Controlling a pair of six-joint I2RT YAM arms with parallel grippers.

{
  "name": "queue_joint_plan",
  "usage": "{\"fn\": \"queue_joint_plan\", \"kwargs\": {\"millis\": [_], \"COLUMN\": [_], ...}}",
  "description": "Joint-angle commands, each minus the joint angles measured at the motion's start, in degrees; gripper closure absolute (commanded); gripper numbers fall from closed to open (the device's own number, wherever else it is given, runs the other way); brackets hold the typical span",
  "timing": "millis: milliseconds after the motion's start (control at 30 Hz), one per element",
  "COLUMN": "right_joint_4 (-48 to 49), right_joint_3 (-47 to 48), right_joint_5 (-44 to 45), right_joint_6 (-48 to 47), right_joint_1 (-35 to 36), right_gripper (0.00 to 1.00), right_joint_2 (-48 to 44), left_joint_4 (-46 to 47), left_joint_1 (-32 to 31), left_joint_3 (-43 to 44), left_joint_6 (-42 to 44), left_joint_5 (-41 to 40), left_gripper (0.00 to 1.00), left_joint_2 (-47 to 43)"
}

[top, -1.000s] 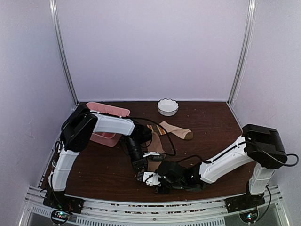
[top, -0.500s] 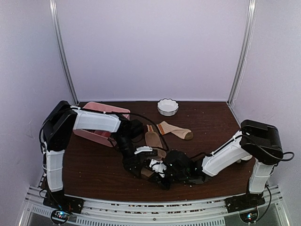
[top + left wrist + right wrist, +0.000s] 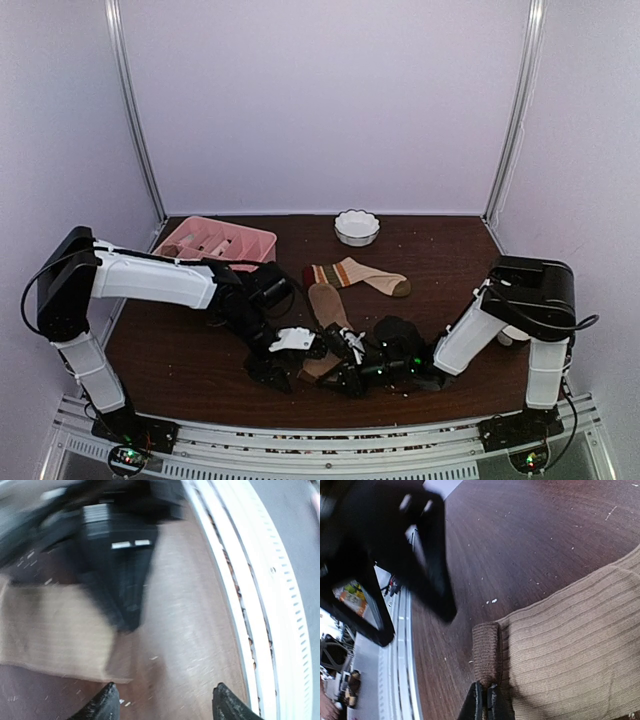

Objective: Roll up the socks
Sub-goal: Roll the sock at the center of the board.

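Starting only: right tool clenched on tan sock corner, barely turned; left tool released, empty; striped sock untouched.

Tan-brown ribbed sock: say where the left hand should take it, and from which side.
Probably the near edge of the tan-brown ribbed sock, beside the right hand's pinch, from the robot's left, low: it lies flat, so only that thin edge offers a hold.

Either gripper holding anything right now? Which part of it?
Right gripper pinches the tan sock by a small bunched fold at its edge. Left gripper is open over the table, holding nothing.
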Motion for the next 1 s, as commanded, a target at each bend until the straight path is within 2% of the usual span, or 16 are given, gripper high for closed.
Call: {"fn": "queue_joint_plan", "kwargs": {"millis": [0,133,333,467,767,967], "right_joint_4": [-6.55,-7.08,-6.82,-7.85,-10.1,-9.64], "right_joint_3": [-3.24,-3.51,-4.18,-3.99,-3.15,-3.22], "right_joint_5": [-1.46,-1.68,-1.76,-1.82,-1.38,-1.11], "right_joint_6": [8.09,9.03,9.02,8.4,6.95,7.41], "right_joint_1": [-1.07,-1.59,-1.69,-1.61,-1.68,-1.69], "right_gripper": [1.0,1.0,1.0,1.0,1.0,1.0], "right_joint_2": [5.03,5.69,5.09,5.2,5.54,5.12], "left_joint_4": [7.84,10.58,13.99,13.41,13.39,12.24], "left_joint_1": [-3.08,-3.99,-4.25,-4.33,-4.51,-4.59], "left_joint_3": [-2.64,-2.54,-1.95,-2.05,-2.36,-1.74], "left_joint_6": [4.59,5.05,3.51,3.29,1.76,1.55], "left_joint_5": [-4.83,-7.84,-11.99,-11.67,-11.76,-12.41], "left_gripper": [0.38,0.47,0.54,0.58,0.84,0.88], "left_joint_2": [-1.89,-0.09,2.58,3.35,4.84,6.99]}}
